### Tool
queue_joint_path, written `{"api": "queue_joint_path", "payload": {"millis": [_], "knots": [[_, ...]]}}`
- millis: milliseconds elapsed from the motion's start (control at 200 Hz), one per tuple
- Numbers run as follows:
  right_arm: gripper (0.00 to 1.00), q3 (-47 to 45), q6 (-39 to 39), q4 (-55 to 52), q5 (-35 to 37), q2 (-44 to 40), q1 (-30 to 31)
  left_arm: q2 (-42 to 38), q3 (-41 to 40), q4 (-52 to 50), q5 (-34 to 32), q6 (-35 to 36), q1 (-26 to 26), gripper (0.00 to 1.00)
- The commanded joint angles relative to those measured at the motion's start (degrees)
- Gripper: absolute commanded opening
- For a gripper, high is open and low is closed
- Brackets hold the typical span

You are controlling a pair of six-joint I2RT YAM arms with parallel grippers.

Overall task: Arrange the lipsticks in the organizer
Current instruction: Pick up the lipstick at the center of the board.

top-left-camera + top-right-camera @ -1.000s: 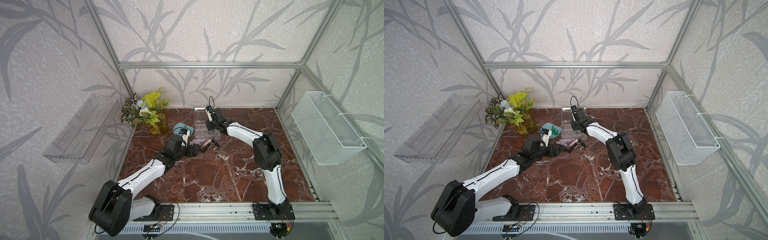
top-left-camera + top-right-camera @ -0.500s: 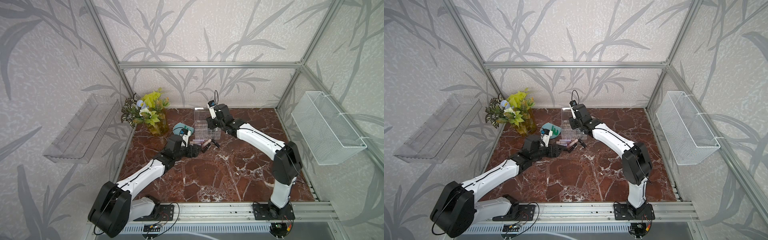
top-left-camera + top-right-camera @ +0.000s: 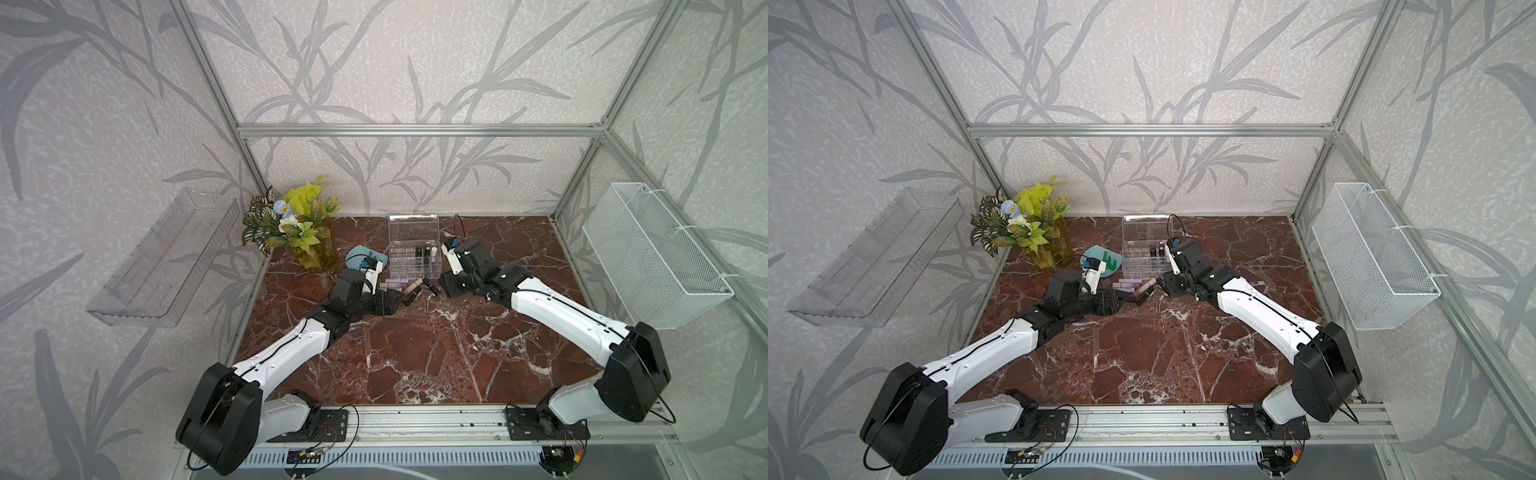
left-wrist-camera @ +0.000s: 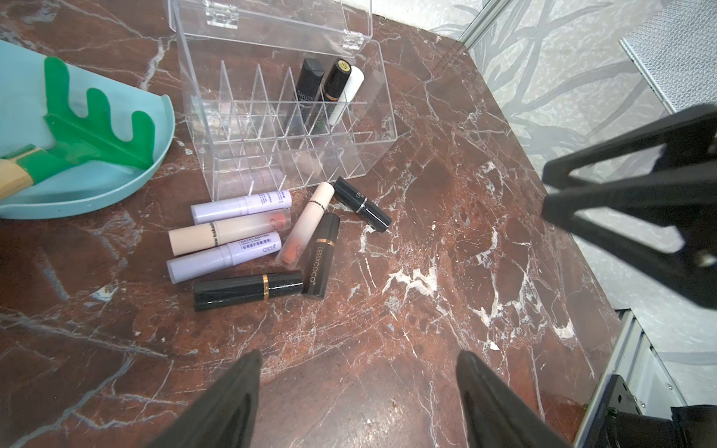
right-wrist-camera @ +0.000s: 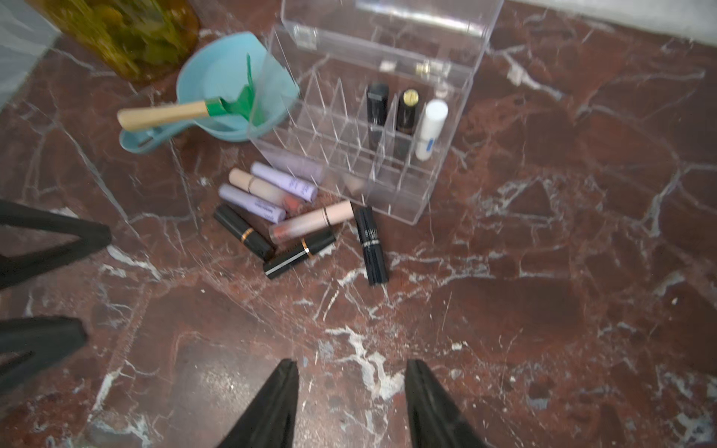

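CHANGE: your right gripper [image 5: 351, 364] has drawn back from the clear plastic grid organizer [image 3: 399, 266], jaws apart, empty | RESULT: three cylindrical lipstick tubes [image 3: 426, 251] stand inside, mid-frame in both top views | LEFT: left gripper [image 4: 359, 355] jaws wide, empty | TODO: seven loose tubes [image 3: 395, 284] lie just below the organizer in frame.

Tally for you: ten lipsticks [image 4: 229, 232] in view. Three stand in the one organizer [image 4: 232, 155], in its right half in both top views: two upright black tubes [image 4: 308, 83], one white tube [image 4: 349, 93]. Seven lie on the table [image 4: 426, 310] at the organizer's 7 o'clock: two lilac tubes [image 4: 240, 203], two pale pink tubes [image 4: 306, 225], three loose black tubes [image 4: 248, 291]. You also have one teal bowl [image 4: 147, 170], one green rake [image 4: 93, 128], one vase of foliage [image 3: 316, 253], one clear wall tray [image 3: 162, 257], one wire basket [image 3: 648, 257].
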Motion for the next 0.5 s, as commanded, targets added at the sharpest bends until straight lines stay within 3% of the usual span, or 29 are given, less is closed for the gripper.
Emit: {"api": "queue_joint_path", "payload": {"millis": [0,185,495], "knots": [[0.49,-1.8,0.8,-0.8,0.3,-0.5,-0.1,-1.2,2.4,0.5,1.4,-0.2,-0.3,0.81],[0.5,-2.1,0.2,1.6,0.2,5.4,-0.4,-1.3,1.9,1.1,1.9,-0.7,-0.4,0.8],[0.49,7.7,-1.3,-0.2,-1.9,19.4,-0.5,-0.3,-1.9,11.5,1.6,-2.4,-0.3,0.78]]}}
